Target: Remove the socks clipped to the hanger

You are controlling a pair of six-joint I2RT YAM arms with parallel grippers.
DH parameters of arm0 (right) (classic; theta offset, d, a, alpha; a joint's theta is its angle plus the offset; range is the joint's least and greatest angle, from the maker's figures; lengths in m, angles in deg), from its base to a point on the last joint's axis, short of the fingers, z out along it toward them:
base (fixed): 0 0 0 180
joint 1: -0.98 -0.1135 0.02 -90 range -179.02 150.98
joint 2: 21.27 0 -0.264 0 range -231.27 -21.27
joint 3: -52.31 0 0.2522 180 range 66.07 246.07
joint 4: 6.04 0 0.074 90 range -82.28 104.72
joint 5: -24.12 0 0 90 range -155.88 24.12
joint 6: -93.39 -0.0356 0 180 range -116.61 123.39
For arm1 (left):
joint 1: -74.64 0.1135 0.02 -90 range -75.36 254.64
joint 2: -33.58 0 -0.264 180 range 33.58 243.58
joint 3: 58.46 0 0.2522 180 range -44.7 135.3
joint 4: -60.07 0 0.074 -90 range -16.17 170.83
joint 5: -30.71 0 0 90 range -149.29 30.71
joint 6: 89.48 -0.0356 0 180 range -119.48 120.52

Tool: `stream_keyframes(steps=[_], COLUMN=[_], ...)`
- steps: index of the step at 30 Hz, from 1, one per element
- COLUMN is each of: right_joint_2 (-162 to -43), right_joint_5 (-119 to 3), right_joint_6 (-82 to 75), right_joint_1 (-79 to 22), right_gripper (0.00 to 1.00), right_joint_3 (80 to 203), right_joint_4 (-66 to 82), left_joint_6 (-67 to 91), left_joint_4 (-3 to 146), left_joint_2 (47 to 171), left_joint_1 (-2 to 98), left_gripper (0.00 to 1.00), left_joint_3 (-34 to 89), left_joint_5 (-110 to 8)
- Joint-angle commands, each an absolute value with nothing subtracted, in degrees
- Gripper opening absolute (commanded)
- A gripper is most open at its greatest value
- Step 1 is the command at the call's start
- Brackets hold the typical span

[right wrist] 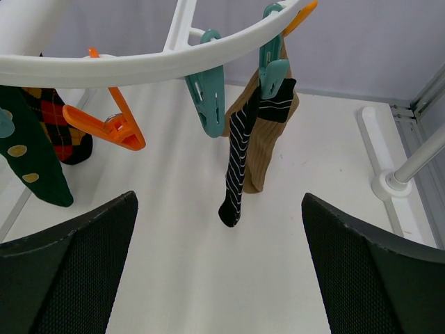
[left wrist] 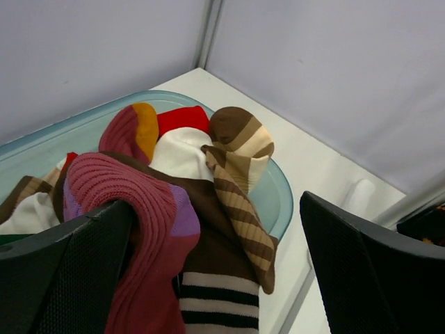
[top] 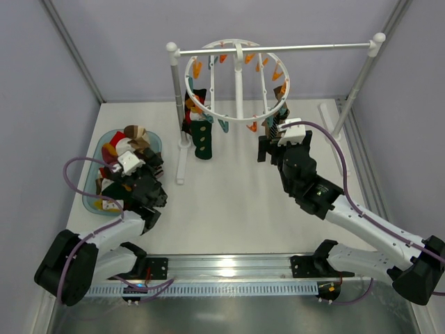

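1. The hanger (top: 229,120) hung from the rack bar (top: 299,47) at the back of the surface (top: 229,209). Its white ring was rimmed with orange and teal clips.
2. The right pincer (right wrist: 219,198) sat just below the ring's right side. It was released, fingers spread wide with nothing between them.
3. Straight ahead of it, a striped sock (right wrist: 235,167) and a tan sock (right wrist: 268,139) hung together from one teal clip (right wrist: 272,66). The striped one was in front.
4. To their left an orange clip (right wrist: 111,125) dangled from the rim.
5. Farther left hung a green sock (right wrist: 31,160) with yellow dots, with a red checked sock (right wrist: 64,118) just behind it. Both were on the ring's left side.
6. The left pincer (left wrist: 215,202) hovered over a teal tray (left wrist: 49,142) near the surface's left edge. It too was released, fingers far apart.
7. A maroon sock (left wrist: 132,209) lay draped against one finger – touching it, not pinched.
8. The tray held a pile of loose socks, among them a brown-striped sock (left wrist: 240,181) lying across the top.
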State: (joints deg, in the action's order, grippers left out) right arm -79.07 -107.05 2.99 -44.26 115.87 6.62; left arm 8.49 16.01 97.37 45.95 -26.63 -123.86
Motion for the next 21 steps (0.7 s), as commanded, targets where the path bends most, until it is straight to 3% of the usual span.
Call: stream_keyframes(steps=[1,11,21], right_joint_2=[-79.0,-79.4,-79.5], right_joint_5=[-107.5,-107.8,-108.0], right_joint_6=[2.2,2.2,2.3], right_joint_1=[-44.0,-44.0,-44.0], right_gripper=[1.00,1.00,1.00], right_joint_3=[116.0,116.0,116.1], right_joint_4=[5.5,5.6,5.7], left_joint_6=[18.5,26.8,24.3], left_joint_4=[22.1,24.1,19.4], left_joint_2=[94.0,96.2,97.2], left_joint_1=[46.6,47.1,40.0], left_gripper=[1.00,1.00,1.00], left_joint_3=[-24.3,-26.4,-28.8], left_joint_5=[-119.5,-114.0,-118.3])
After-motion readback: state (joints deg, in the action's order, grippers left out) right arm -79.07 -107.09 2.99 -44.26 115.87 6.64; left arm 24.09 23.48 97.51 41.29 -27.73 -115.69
